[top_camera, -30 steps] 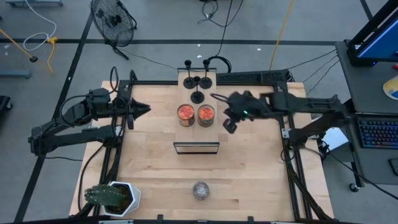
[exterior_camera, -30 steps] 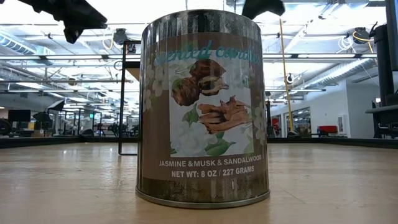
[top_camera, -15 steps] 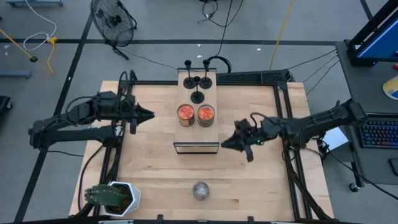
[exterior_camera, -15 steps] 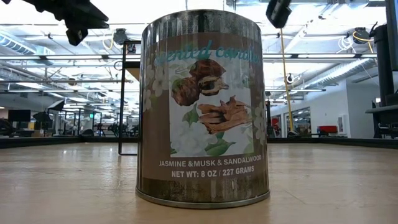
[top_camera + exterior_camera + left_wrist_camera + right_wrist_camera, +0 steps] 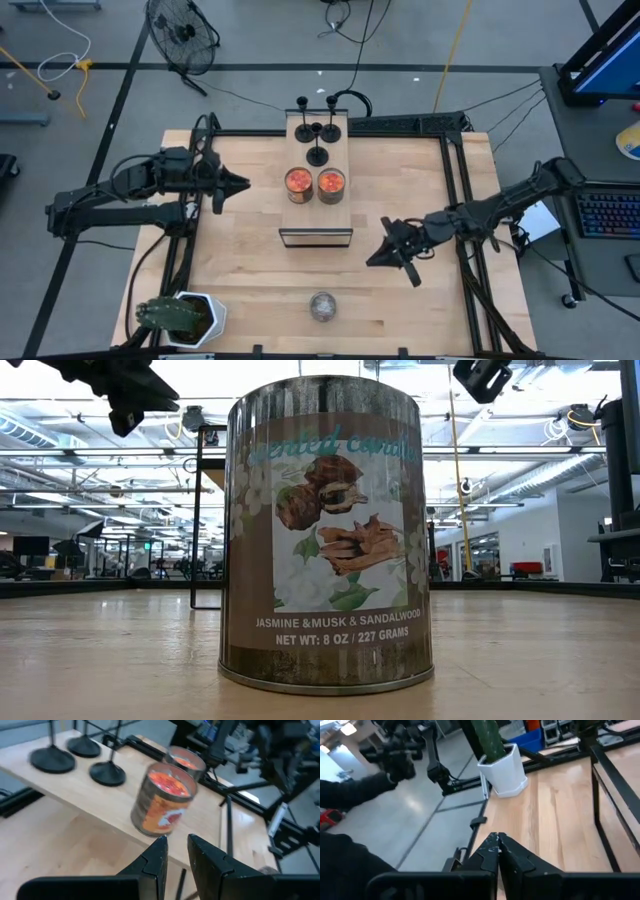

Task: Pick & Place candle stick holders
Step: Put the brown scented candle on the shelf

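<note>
Left gripper (image 5: 240, 183) hovers over the left part of the wooden table (image 5: 250, 290), its fingers (image 5: 206, 856) parted by only a narrow gap and holding nothing, pointed toward two tins with orange-red tops (image 5: 298, 182) that stand side by side on a pale raised board (image 5: 316, 196) at the table's far middle. Behind the tins, on the same board, stand the three matte-black candle stick holders (image 5: 317, 155): two near the back edge and one just in front of them, closest to the tins, all upright and apart from either gripper. From the left wrist camera the nearer tin (image 5: 164, 800) shows tilted in frame, with the holders' disc bases (image 5: 107, 773) beyond it. Right gripper (image 5: 378, 258) hangs over the table's right half, nearer the front than the board, its fingers (image 5: 512, 851) pressed together and empty; its wrist camera looks toward a cactus in a white pot (image 5: 505, 767) at the table's front left corner. A shiny silver round object (image 5: 322, 305) sits near the front edge, and a scented-candle tin (image 5: 328, 530) fills the low camera's frame.
</note>
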`<move>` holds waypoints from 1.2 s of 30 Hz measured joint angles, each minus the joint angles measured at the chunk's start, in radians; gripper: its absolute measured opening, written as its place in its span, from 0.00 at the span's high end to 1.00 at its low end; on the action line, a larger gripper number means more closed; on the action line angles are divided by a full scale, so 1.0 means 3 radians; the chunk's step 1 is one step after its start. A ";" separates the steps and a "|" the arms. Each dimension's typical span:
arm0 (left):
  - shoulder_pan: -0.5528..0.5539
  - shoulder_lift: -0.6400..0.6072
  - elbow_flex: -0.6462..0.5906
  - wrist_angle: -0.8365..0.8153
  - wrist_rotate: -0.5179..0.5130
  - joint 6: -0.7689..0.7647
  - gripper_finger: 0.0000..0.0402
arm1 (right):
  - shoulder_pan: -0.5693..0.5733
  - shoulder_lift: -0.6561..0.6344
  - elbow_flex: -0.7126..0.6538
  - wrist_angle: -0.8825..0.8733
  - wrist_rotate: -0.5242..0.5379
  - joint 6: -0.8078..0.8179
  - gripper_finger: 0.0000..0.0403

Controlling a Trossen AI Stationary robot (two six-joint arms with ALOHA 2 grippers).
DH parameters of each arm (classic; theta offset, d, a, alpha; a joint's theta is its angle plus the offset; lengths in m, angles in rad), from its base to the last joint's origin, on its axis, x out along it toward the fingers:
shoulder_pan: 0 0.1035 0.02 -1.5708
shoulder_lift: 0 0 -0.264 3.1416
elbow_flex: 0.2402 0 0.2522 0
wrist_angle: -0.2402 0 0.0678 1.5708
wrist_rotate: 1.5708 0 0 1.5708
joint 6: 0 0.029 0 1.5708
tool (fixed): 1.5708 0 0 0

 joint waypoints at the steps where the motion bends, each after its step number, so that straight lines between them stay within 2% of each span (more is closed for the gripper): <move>1: 0.0000 -0.0001 0.0000 0.0006 -0.0040 -0.0052 0.80 | 0.0025 0.0008 0.0034 -0.0086 0.0015 0.0000 1.00; 3: 0.0001 -0.0001 0.0000 -0.0011 -0.0022 -0.0109 0.80 | 0.0084 0.0067 0.0184 -0.0316 0.0081 -0.0003 1.00; 10: 0.0000 -0.0212 0.0000 -0.0074 0.0660 0.0233 0.80 | 0.0343 0.0573 0.1112 -0.1499 0.0423 -0.0023 1.00; 14: -0.0001 -0.0536 0.0000 -0.0356 0.0737 0.0425 0.80 | 0.0434 0.0988 0.1636 -0.2094 0.0627 0.0242 1.00; 23: -0.0136 -0.1364 -0.0092 -0.0418 0.0749 0.0404 0.80 | 0.0395 0.1967 0.2587 -0.2535 0.0598 0.0680 1.00; 30: -0.0251 -0.1536 -0.0688 0.0237 0.0847 0.0396 0.80 | 0.0278 0.2504 0.3221 -0.2995 0.0565 0.1091 1.00; 36: -0.0494 -0.1530 -0.1076 0.0757 0.0932 0.0357 0.80 | 0.0243 0.2729 0.3476 -0.3248 0.0507 0.1527 1.00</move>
